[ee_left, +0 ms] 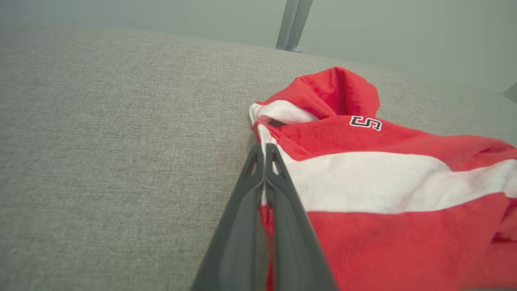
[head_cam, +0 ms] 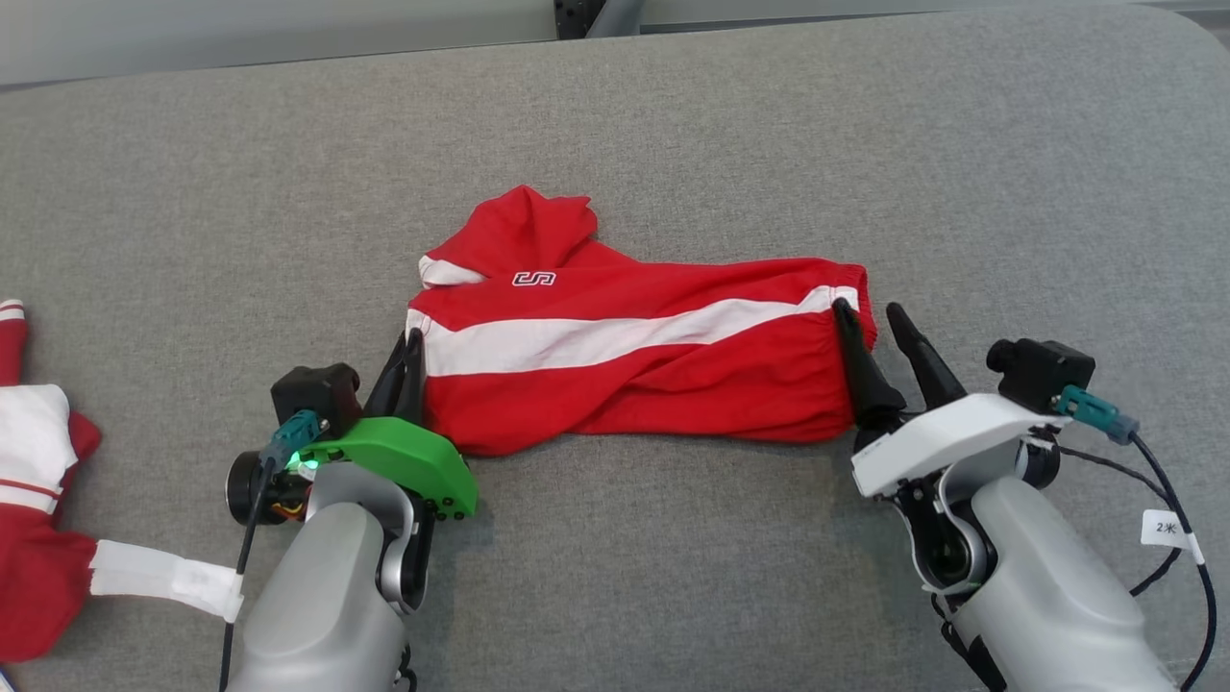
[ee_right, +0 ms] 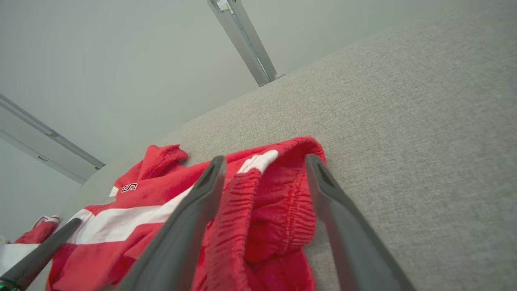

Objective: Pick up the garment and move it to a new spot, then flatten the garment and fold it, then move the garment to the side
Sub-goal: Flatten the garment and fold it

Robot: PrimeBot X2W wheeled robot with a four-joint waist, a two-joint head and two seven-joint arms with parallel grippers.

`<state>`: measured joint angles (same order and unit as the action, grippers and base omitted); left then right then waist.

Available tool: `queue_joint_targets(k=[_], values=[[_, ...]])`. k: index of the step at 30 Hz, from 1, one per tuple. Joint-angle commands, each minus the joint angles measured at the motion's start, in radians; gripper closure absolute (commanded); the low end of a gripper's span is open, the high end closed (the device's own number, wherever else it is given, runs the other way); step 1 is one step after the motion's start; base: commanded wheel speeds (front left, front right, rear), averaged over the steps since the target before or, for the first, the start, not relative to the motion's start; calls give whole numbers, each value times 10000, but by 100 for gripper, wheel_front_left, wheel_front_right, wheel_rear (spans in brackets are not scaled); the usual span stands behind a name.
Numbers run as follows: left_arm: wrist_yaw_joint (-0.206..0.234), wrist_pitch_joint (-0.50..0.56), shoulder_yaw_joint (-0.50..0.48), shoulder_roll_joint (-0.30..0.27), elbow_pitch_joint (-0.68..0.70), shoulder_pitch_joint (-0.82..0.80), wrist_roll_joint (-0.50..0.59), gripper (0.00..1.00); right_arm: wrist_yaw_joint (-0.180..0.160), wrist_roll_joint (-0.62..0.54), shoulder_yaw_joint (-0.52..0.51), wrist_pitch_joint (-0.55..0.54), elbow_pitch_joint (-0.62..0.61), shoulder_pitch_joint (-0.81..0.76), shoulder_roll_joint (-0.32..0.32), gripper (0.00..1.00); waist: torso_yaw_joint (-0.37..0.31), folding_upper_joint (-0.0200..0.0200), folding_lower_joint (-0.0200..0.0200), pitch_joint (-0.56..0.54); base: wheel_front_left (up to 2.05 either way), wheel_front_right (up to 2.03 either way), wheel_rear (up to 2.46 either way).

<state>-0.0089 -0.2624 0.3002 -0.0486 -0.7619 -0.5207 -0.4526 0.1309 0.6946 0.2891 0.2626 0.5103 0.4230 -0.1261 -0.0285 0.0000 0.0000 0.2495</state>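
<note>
A red garment (head_cam: 615,356) with a broad white stripe and a small "S" badge lies crumpled lengthwise on the grey padded surface (head_cam: 673,115). My left gripper (head_cam: 411,336) is at its left edge, shut on the garment. In the left wrist view a sliver of the garment (ee_left: 383,182) shows pinched between the closed fingers of that gripper (ee_left: 264,147). My right gripper (head_cam: 868,308) stands open at the garment's right end. In the right wrist view that gripper (ee_right: 265,159) straddles the gathered elastic band of the garment (ee_right: 262,210), one finger on each side.
Another red and white piece of clothing (head_cam: 34,481) lies at the left edge, with a white strip (head_cam: 163,577) beside my left forearm. A metal post (head_cam: 586,14) stands behind the surface's far edge. Bare grey padding stretches all around the garment.
</note>
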Motion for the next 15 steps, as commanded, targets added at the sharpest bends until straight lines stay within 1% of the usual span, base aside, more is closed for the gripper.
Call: queue_joint_targets(k=[1, 7, 8, 10, 12, 13, 14, 15], values=[[43, -32, 61, -33, 37, 108, -40, 100, -3, 325, 82, 28, 106, 198, -96, 0, 7, 0, 0, 5, 0, 0, 0], [74, -32, 262, -35, 15, 192, -103, 100, -3, 1765, 708, -438, 571, 747, -321, 0, 38, 0, 0, 4, 0, 0, 0], [85, -32, 296, -35, 16, 191, -123, 100, -3, 1942, 807, -523, 613, 825, -364, 2, 45, 0, 0, 5, 0, 0, 0], [103, -32, 355, -35, 5, 202, -174, 100, -3, 2246, 1006, -675, 690, 984, -451, 17, 61, 0, 0, 1, 0, 0, 0], [114, -32, 403, -36, -2, 219, -200, 100, -3, 2449, 1173, -723, 754, 1114, -574, 26, 86, 0, 0, -12, 0, 0, 0], [111, -32, 424, -36, -1, 231, -222, 100, -3, 2577, 1259, -757, 794, 1156, -626, 33, 102, 0, 0, -22, 0, 0, 0], [120, -32, 443, -35, 6, 249, -247, 100, -3, 2650, 1334, -768, 830, 1179, -669, 51, 117, 0, 0, -29, 0, 0, 0], [131, -33, 457, -35, 13, 264, -259, 100, -3, 2707, 1415, -813, 884, 1207, -719, 54, 132, 0, 0, -37, 0, 0, 0]])
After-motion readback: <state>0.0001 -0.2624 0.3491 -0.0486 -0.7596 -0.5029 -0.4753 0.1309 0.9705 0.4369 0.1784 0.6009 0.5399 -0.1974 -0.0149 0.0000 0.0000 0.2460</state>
